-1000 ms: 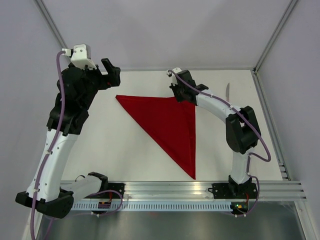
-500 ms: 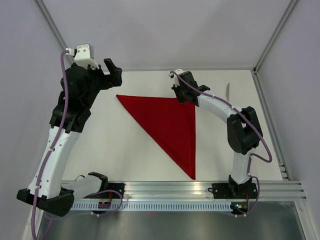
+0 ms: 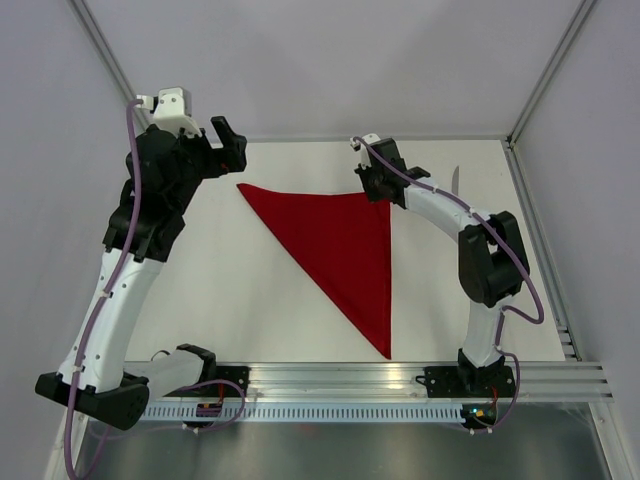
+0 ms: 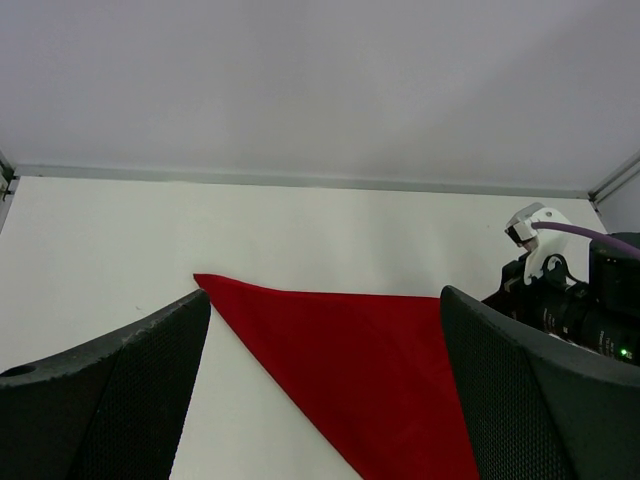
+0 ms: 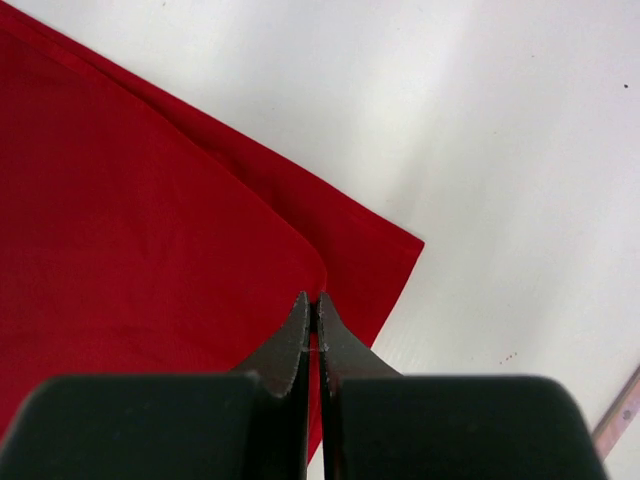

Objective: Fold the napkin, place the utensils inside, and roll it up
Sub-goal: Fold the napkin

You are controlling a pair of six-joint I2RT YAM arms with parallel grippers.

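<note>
Across the tabletop (image 3: pixel 250 300), the right claw (image 5: pixel 313 305), clamped on the napkin (image 3: pixel 345 240), has tugged it toward the right edge, fold seemingly done; left claw (image 3: pixel 228 142) gapes.

The napkin (image 3: pixel 340 250) lies flat on the counter (image 3: pixel 240 300), one point toward my bases. My right gripper (image 3: pixel 380 190) sits on its far right corner, and my left gripper (image 3: pixel 228 140) is beyond its far left corner. A utensil (image 3: pixel 454 182) lies further right, apart from the napkin.

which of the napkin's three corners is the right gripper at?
The far-right corner: the right gripper is pinched shut on the napkin there. The far-left corner and near corner lie free.
</note>
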